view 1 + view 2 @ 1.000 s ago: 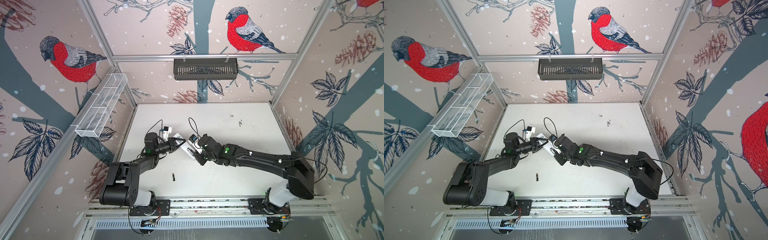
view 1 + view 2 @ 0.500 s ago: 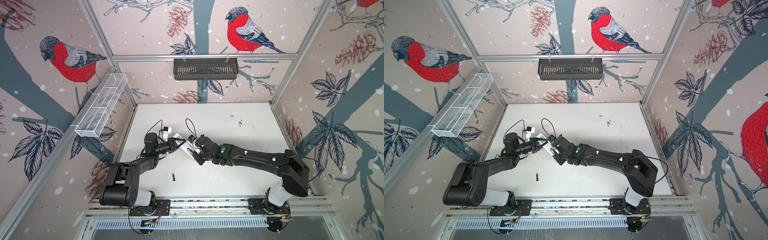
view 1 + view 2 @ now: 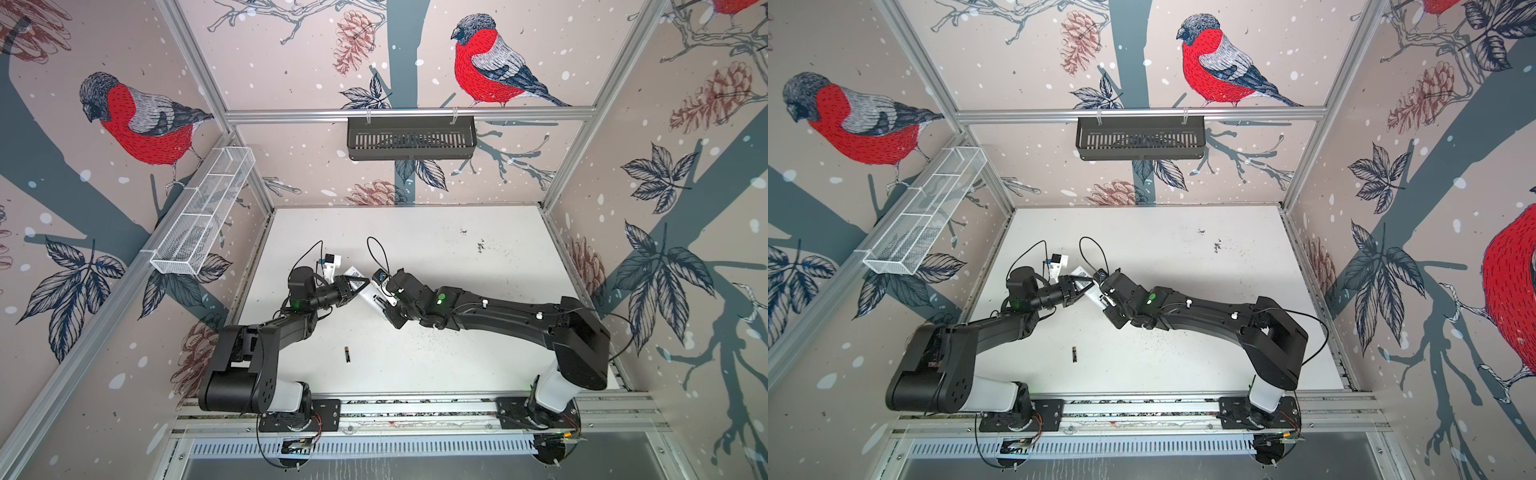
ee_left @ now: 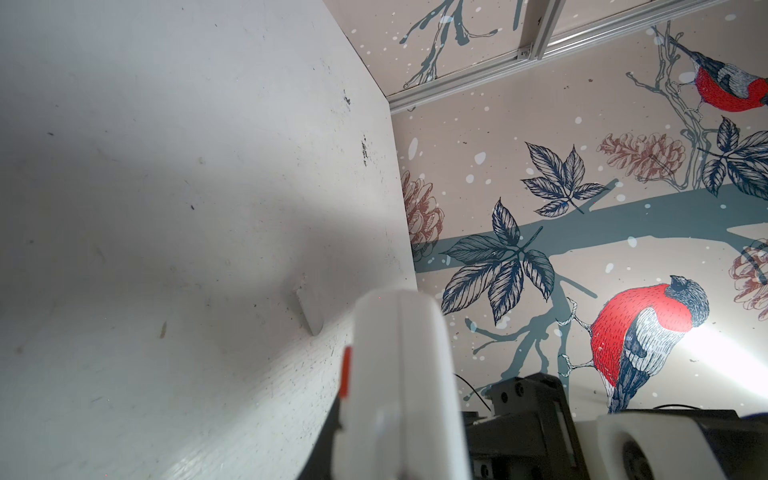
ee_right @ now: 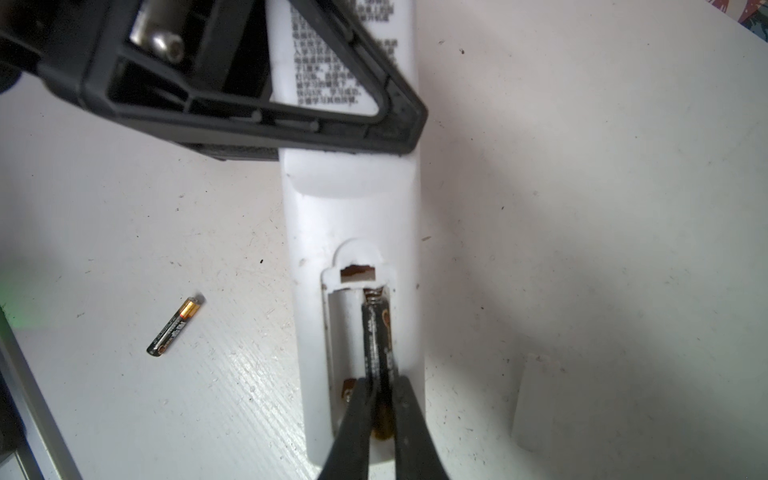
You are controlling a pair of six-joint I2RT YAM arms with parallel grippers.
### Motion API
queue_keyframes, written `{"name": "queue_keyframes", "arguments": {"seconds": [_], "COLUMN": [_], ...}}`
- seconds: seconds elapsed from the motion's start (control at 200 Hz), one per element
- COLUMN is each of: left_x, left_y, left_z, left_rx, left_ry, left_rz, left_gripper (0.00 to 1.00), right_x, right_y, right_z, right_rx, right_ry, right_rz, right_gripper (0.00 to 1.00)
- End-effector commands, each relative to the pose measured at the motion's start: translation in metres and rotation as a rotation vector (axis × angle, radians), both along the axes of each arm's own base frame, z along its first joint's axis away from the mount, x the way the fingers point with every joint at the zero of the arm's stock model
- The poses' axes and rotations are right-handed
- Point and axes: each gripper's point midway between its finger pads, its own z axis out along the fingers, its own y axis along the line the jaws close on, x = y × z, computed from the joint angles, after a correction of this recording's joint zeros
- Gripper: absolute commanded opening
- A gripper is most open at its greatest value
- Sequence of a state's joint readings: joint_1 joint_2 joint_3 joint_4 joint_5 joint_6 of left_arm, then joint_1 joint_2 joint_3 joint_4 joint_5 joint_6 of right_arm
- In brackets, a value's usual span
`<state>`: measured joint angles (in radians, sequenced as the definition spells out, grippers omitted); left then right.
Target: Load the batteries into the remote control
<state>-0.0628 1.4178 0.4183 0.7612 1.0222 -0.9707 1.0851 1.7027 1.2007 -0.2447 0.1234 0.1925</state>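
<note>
Remote control (image 5: 349,199) is back-up over the white table (image 5: 582,208); it is held clear of the surface. Left gripper (image 3: 361,284) is clamped across its printed-label end, hiding part of the label. Right gripper (image 5: 383,386) is closed at the opposite end, pinching a battery (image 5: 376,332). In both top views the remote's long axis runs diagonally, far-left to near-right. Open battery compartment (image 5: 345,332) contains that one battery, laid lengthwise, black end at the spring, gold end between the fingers (image 5: 357,419). Second battery (image 5: 175,328) lies loose on the table, well apart from the remote. Detached white cover panel (image 5: 536,399) lies near the compartment end.
</note>
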Motion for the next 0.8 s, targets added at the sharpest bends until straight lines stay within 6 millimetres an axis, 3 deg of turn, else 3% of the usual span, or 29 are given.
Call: {"name": "queue_keyframes", "arguments": {"seconds": [0.0, 0.795], "left_x": [-0.012, -0.027], "left_y": [-0.008, -0.012], "left_z": [0.023, 0.035], "left_rx": [-0.058, -0.11], "left_ry": [-0.062, -0.065], "left_rz": [-0.095, -0.159], "left_gripper": [0.0, 0.0], "right_x": [0.006, 0.025], "right_y": [-0.001, 0.019], "right_z": [-0.003, -0.006], "right_rx": [0.003, 0.072], "right_ry": [0.005, 0.006], "right_rz": [-0.03, 0.018], "right_gripper": [0.12, 0.12]}}
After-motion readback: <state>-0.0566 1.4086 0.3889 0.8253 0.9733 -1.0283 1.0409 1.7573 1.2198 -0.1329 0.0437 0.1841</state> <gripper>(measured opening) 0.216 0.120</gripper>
